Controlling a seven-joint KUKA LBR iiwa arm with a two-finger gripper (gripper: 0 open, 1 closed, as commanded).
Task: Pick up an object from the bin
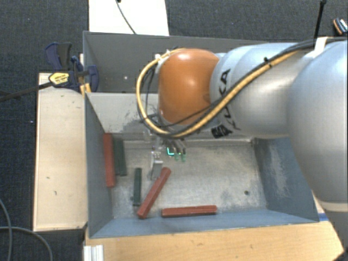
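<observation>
Red-brown bar (154, 192) lies slanted on the floor of the bin (231, 173), left of middle, its upper end just under my gripper (158, 165) (spread or pressed together, I cannot tell from this angle). Just left of it I see a dark green stick (137, 186), and a second red-brown bar (189, 211) lies flat along the front wall

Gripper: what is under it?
The top end of a slanted red stick lies under the gripper, on the bin floor. The gripper covers the floor right below it, so anything small there is hidden.
</observation>
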